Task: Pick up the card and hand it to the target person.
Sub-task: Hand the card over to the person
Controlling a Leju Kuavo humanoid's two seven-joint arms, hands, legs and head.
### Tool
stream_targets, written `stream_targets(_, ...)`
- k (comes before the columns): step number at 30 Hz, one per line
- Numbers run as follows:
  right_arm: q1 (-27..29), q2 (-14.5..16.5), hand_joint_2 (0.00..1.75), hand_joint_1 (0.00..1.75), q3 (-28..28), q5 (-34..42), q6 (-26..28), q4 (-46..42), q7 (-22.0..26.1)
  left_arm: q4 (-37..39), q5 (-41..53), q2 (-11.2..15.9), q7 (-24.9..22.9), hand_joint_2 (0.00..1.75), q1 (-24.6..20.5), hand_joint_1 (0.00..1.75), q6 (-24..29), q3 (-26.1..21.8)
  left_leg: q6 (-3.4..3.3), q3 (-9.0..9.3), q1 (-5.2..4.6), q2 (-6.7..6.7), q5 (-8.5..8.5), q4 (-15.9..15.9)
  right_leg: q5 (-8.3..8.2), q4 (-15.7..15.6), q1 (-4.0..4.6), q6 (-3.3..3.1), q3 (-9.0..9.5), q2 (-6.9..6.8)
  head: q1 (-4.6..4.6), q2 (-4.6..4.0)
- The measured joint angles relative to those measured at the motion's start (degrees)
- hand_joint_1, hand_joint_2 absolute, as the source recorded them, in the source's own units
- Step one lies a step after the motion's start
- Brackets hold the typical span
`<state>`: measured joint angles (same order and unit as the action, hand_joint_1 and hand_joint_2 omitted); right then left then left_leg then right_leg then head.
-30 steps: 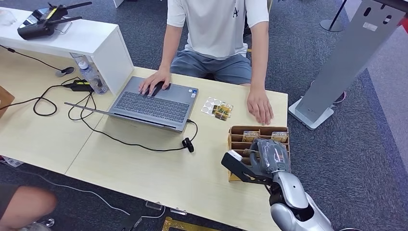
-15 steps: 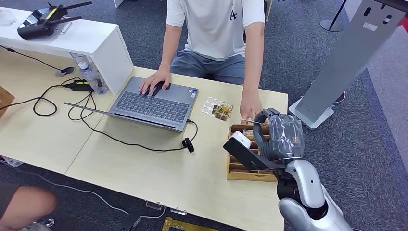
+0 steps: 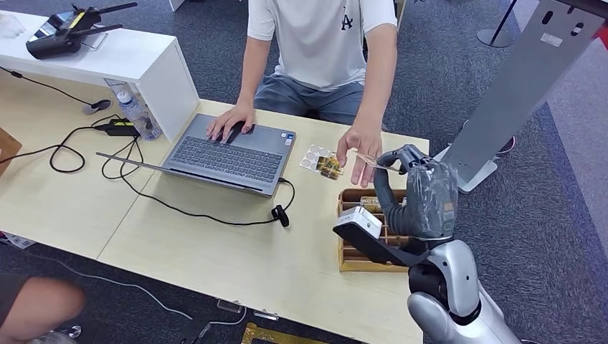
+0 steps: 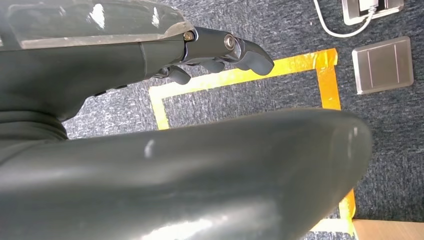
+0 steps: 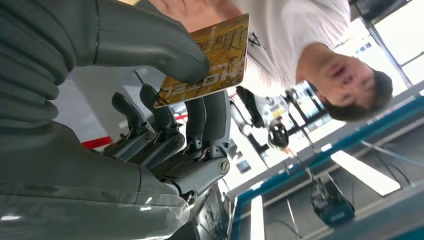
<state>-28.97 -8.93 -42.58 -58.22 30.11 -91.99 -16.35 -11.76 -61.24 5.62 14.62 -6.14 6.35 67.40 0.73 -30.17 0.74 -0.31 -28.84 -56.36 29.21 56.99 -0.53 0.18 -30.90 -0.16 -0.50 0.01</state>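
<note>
Right hand: my right hand [image 3: 419, 190] is raised above the wooden card box [image 3: 349, 252] at the desk's near right corner; it pinches the card [image 5: 207, 62] between thumb and fingers.
Card: a gold-brown hotel card, held roughly flat in the head view [image 3: 373, 161], its far edge reaching the person's hand [image 3: 361, 148].
Person's hand: palm open, fingers spread, lifted off the desk [image 3: 236, 251] just beyond my fingertips; I cannot tell whether it touches the card.
Person: seated across the desk in a white T-shirt [image 3: 323, 36], the other hand resting on the laptop [image 3: 229, 154].
Left hand: my left hand [image 4: 220, 52] hangs over the carpet floor, fingers curled in slightly and apart, holding nothing.
Desk items: a card sheet with round stickers [image 3: 323, 160] lies between laptop and box; a black cable [image 3: 179, 208] runs in front of the laptop.
</note>
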Motion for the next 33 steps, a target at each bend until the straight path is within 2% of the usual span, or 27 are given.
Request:
stream_targets(5,0.2,1.4,1.75,1.54,0.1,-1.3,7.7,5.3,4.4,0.0,0.5,-0.1,0.3,0.00,-0.1,0.00,-0.1,0.1,0.00,0.00,0.00,-0.01,0.00,0.0,0.00,0.0,0.00,0.00,-0.01,0.00,0.00,0.01)
stream_targets(10,1.0,3.1,1.75,1.54,1.1,-3.3,9.3,9.4,8.4,0.0,0.7,-0.3,0.4,0.00,-0.1,0.00,-0.1,0.3,0.00,0.00,0.00,0.00,0.00,0.0,0.00,0.0,0.00,0.00,-0.01,0.00,0.00,0.01)
stream_targets(14,1.9,4.3,1.75,0.05,2.4,-3.6,9.4,11.9,10.5,0.0,0.7,-0.3,0.4,1.75,-0.1,0.00,-0.2,0.4,0.00,0.00,0.00,0.00,0.00,0.0,0.00,0.0,0.00,0.00,-0.02,0.00,0.00,0.01)
stream_targets(15,2.1,4.6,1.75,0.03,2.7,-3.6,9.4,12.4,10.8,0.0,0.8,-0.3,0.4,1.75,-0.1,0.00,-0.3,0.4,0.00,0.00,0.00,0.00,0.00,0.0,0.00,0.0,0.00,0.00,-0.02,0.00,0.00,0.01)
stream_targets(19,2.4,5.5,1.75,0.00,3.4,-2.1,9.4,13.9,12.1,0.0,1.0,-0.3,0.5,0.00,-0.1,0.00,-0.5,0.4,0.00,0.00,0.00,0.00,0.00,0.0,0.00,0.0,0.00,0.00,-0.02,0.00,0.00,0.00)
stream_targets(21,2.6,5.9,1.75,0.00,3.5,2.7,9.2,14.7,13.3,0.0,0.7,-0.3,0.6,0.00,-0.1,0.00,-0.2,0.4,0.00,0.00,0.00,0.00,0.00,0.0,0.00,0.0,0.00,0.00,-0.01,0.00,0.00,0.01)
stream_targets(25,2.8,6.1,1.75,0.00,3.5,21.8,7.8,16.0,17.0,0.0,-0.4,-0.3,0.6,0.00,-0.1,0.00,0.5,0.4,0.00,0.01,0.00,0.00,0.00,0.0,0.00,0.0,0.00,0.00,-0.02,0.00,0.00,0.01)
stream_targets(30,4.4,5.4,1.75,0.00,3.6,29.6,7.7,16.5,17.3,0.0,-1.1,-0.3,0.5,0.00,-0.1,0.00,0.8,0.4,0.00,0.02,0.00,0.00,0.00,0.0,0.00,0.0,0.00,0.00,-0.03,0.00,0.00,0.00)
stream_targets(33,5.9,4.3,1.75,0.00,4.0,35.3,5.1,16.1,17.5,0.0,-1.5,-0.2,0.5,0.00,-0.1,0.00,0.9,0.4,0.00,0.01,0.00,-0.01,0.00,0.0,0.00,0.0,0.00,0.00,-0.04,0.01,-0.01,0.00)
